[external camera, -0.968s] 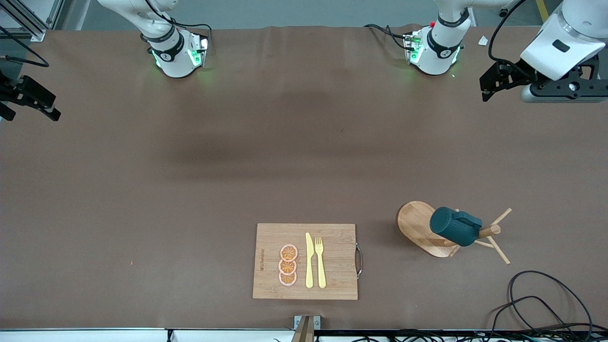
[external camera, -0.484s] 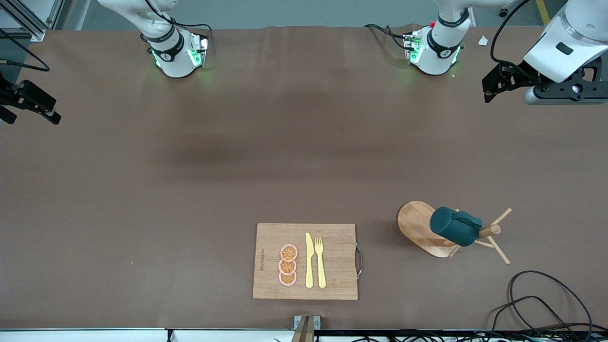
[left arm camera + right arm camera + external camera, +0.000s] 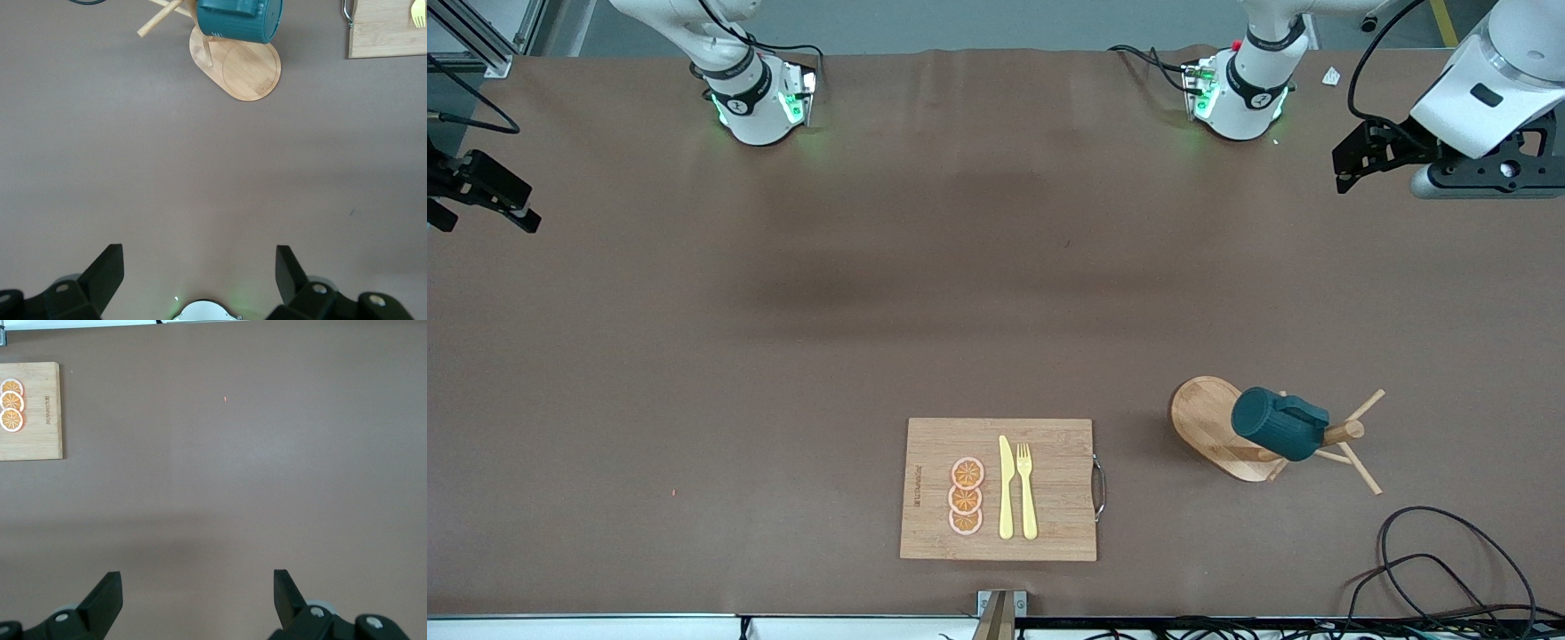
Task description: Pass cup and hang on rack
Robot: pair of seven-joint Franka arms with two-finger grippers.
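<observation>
Teal cup [image 3: 1275, 424] hangs on the wooden rack [image 3: 1209, 427], hiding its post. Left gripper [image 3: 199, 270] and right gripper [image 3: 197, 593] hover spread wide, empty, over bare tabletop at their own ends, partly cut off.

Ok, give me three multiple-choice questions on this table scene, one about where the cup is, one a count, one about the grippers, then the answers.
1. Where is the cup?
A. on the cutting board
B. hanging on the rack
C. in the left gripper

2. How many orange slices lie on the cutting board?
A. two
B. three
C. five

3. How are the left gripper and right gripper?
A. both open and empty
B. both shut
C. one holds the fork

Answers:
1 B, the cup sits on a peg above the rack's base.
2 B, three slices lie in a row beside the knife.
3 A, both wrist views show fingers spread with nothing between.
</observation>
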